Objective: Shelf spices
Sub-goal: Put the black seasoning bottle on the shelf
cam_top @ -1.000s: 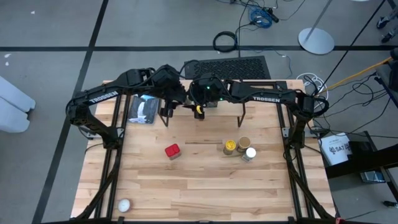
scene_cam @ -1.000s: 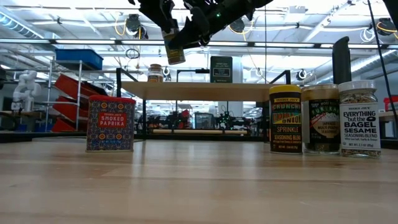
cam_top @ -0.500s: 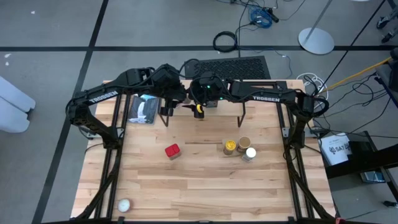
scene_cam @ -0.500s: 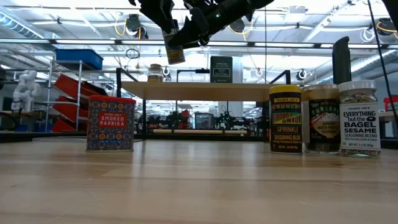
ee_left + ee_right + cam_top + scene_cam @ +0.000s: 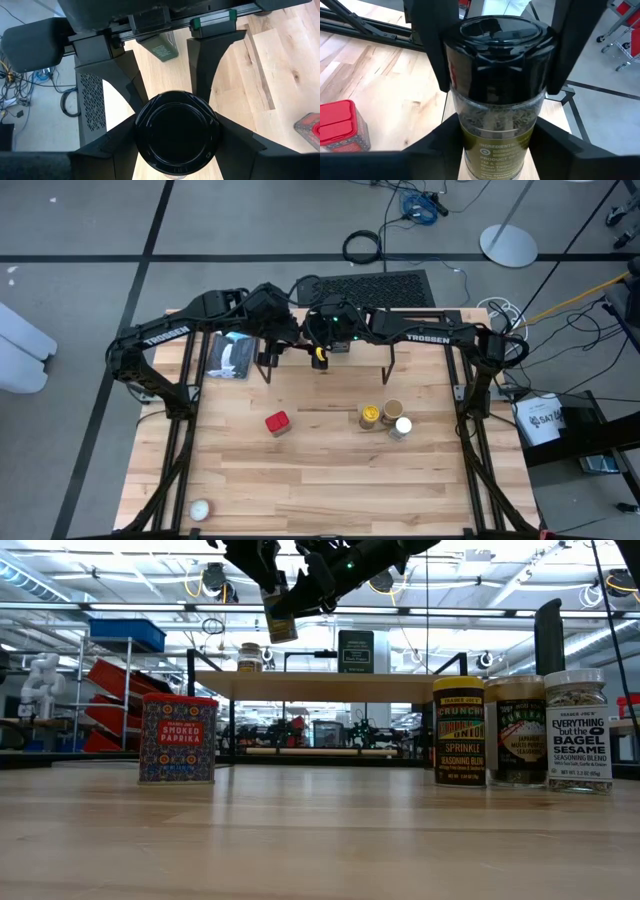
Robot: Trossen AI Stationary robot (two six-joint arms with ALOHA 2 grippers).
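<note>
One small dark-lidded jar (image 5: 280, 622) hanging above the shelf (image 5: 330, 686), long axis slightly tilted from upright, black round lid, clear body of green flakes, both the left gripper (image 5: 176, 131) and right gripper (image 5: 496, 95) clamped on it, red tin (image 5: 178, 739) standing nearer than the shelf.

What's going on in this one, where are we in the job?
Both arms meet high above the shelf at the back of the table. The left gripper is clamped on the black lid of the small dark-lidded jar, and the right gripper sits around the jar's body, as for a handover. The red tin and three jars wait on the table.
</note>
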